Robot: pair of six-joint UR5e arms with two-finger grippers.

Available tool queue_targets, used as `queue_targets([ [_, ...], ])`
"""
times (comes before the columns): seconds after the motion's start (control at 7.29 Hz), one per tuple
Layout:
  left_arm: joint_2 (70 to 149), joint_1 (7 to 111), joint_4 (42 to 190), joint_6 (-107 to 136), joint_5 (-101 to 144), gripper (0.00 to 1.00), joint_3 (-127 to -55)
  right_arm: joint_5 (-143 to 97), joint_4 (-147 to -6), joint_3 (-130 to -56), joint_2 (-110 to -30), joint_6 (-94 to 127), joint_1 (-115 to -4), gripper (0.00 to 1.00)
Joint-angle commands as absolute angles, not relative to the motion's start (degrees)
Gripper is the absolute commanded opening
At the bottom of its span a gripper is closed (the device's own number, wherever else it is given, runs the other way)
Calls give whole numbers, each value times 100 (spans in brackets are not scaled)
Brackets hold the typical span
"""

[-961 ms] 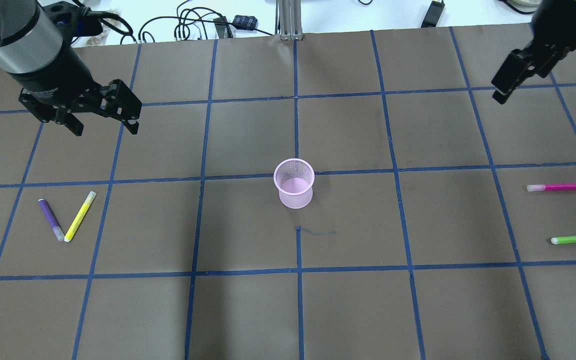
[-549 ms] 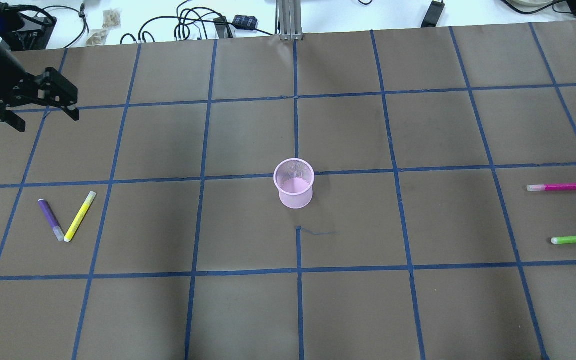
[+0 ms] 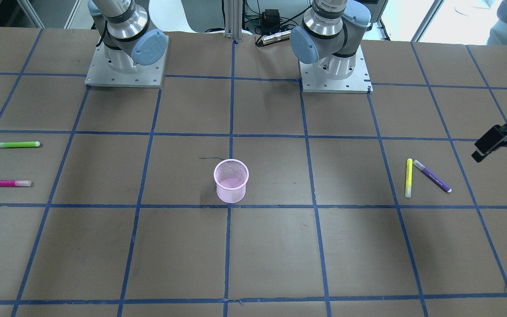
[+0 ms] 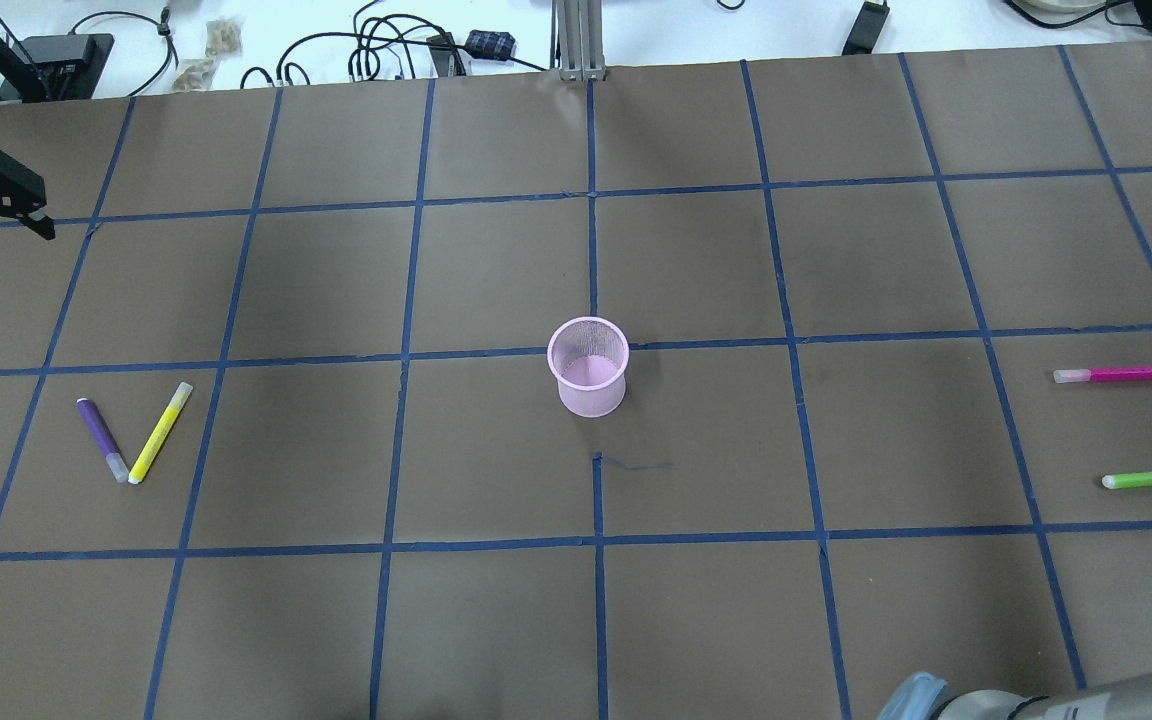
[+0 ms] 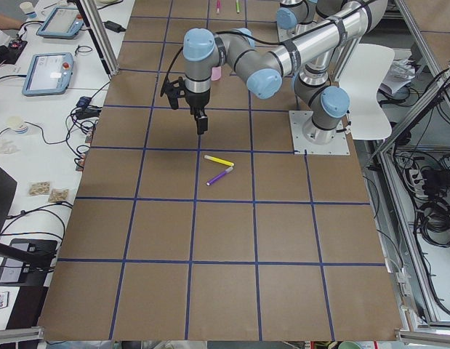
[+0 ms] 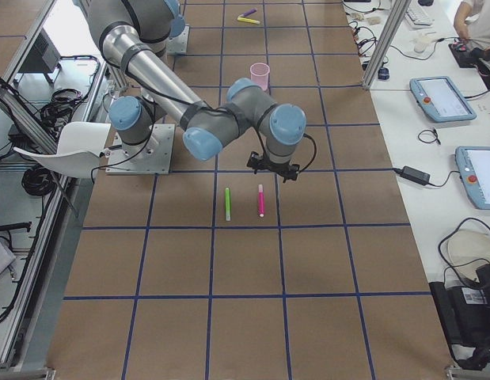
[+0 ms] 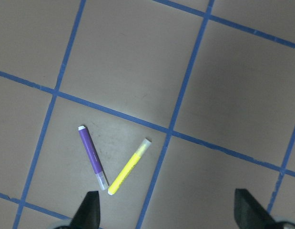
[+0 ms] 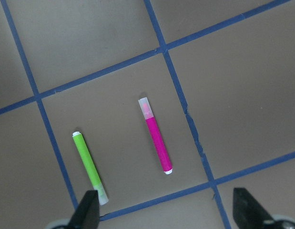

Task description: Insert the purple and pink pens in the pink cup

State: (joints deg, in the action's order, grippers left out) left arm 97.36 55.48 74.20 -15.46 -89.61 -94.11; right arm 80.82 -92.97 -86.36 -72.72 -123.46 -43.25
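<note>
Left wrist-mounted view looked straight down past my left gripper (image 7: 169,211), whose two fingers stood spread wide with only brown table paper between them. Below and ahead lay the purple pen (image 7: 92,157), flat on the table (image 4: 496,270), forming a V with a yellow pen (image 7: 129,167). The purple pen's capped end came close to the yellow pen's uncapped end, though I could not tell whether they touched. In the overhead view this gripper hung at the table's left edge, off to the far side of that pair and apart from it.

My right gripper (image 8: 167,208) was likewise spread wide and held nothing. Under it the pink pen (image 8: 156,142) lay flat inside a taped grid square, with a green pen (image 8: 89,167) beside it. The two ran roughly parallel and did not touch. From the right side view the gripper hovered well above the table, near the pink pen's end.

The pink cup (image 4: 588,366) stood upright near the middle of the table, by a crossing of the blue tape lines. It was well apart from both pairs of pens, the purple one off to my left and the pink one off to my right.
</note>
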Motion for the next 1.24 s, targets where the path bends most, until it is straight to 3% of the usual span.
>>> queue_targets([
  [0.0,10255,4977,6588,-1714,-8939,100,-9902,7620,-9168,-8648,-6516,-13916,-3860,100],
  [0.27,10746,4781,5847,-1548,-8912,100,-10326,7542,-8939,-8657,-6093,-14998,-3850,100],
  [0.82,11583,4790,5713,-959,-8921,94,-10327,7400,-9262,-9017,-5784,-16216,-3850,100],
  [1.1,11724,4790,5722,-818,-8912,80,-10336,7374,-9316,-9035,-5634,-16155,-3850,100],
])
